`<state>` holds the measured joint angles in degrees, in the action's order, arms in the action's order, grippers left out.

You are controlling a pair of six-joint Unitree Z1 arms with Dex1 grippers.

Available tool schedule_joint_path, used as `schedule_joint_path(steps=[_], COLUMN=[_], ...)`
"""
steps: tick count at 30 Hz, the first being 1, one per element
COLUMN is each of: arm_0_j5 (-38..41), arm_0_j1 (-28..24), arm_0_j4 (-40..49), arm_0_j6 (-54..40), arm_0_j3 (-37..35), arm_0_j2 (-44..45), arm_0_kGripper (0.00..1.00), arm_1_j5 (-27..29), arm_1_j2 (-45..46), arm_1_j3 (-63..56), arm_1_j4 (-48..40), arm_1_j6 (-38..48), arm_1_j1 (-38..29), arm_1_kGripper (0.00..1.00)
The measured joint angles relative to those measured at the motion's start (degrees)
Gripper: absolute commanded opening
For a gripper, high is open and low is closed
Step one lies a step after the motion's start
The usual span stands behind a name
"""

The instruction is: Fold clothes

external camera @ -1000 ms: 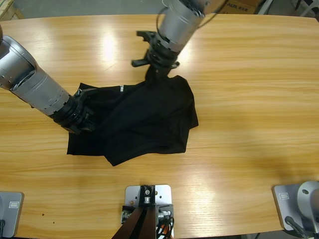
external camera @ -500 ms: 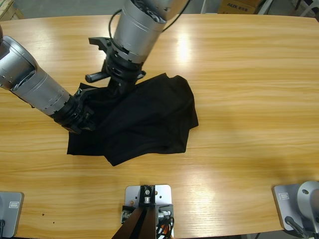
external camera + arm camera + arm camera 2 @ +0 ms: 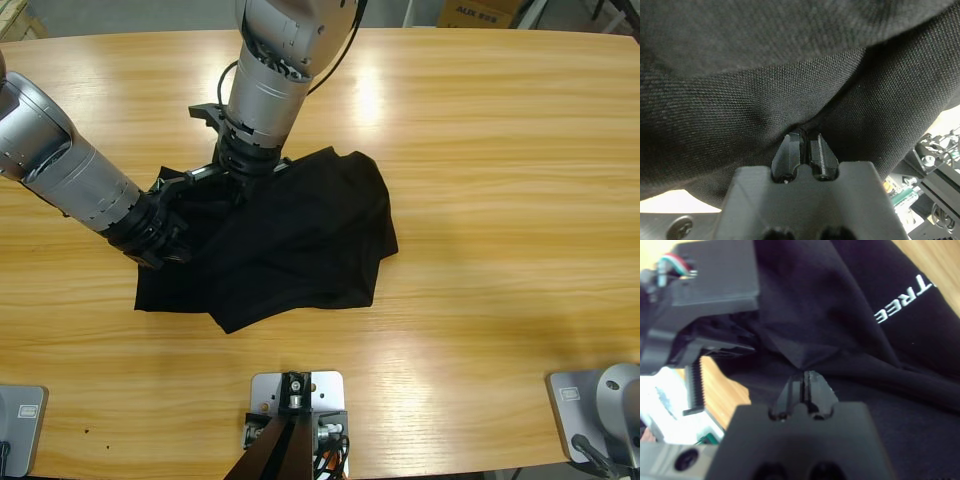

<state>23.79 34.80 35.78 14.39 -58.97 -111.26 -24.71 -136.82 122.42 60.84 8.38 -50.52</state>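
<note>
The black shirt (image 3: 290, 240) lies crumpled a little left of the middle of the wooden counter (image 3: 500, 180), bunched into a thick dark heap with one rounded lobe bulging toward the right and a flatter edge spread low on the left. Its fabric is folded over itself in several soft ridges, and in the right wrist view white printed letters (image 3: 902, 300) run along one layer of the cloth. The left hand (image 3: 805, 145) has its two black jaws pressed together on a pinch of the shirt, the weave puckering into a small crease right at the tips; in the high view this arm comes in from the left edge and its hand (image 3: 160, 235) is buried in the left side of the heap. The right hand (image 3: 806, 381) is likewise closed on a raised fold of the shirt, the cloth peaking just above its tips, with the other arm's black body close by at the upper left of that view. In the high view the right arm drops from the top edge and its hand (image 3: 232, 178) meets the shirt's upper left edge, just beside the left hand.
</note>
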Motion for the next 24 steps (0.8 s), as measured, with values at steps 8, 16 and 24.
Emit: schedule_joint_path(steps=[8, 16, 24], arm_0_j5=[0.0, 0.0, -0.1], arm_0_j1=[0.0, -0.1, -0.1], arm_0_j4=[0.0, 0.0, -0.1], arm_0_j6=[0.1, 0.1, 0.0], arm_0_j3=[0.3, 1.1, 1.7], arm_0_j2=[0.0, 0.5, 0.8], arm_0_kGripper=[0.000, 0.000, 0.000], arm_1_j5=[2.9, 4.8, 9.9], arm_1_j2=[-3.0, -5.9, -6.9], arm_1_j3=[2.8, 6.0, 10.3], arm_1_j4=[-0.1, 0.6, 0.8], arm_1_j6=[0.1, 0.6, 1.3], arm_1_j1=[0.1, 0.2, 0.9], arm_1_kGripper=[0.000, 0.000, 0.000])
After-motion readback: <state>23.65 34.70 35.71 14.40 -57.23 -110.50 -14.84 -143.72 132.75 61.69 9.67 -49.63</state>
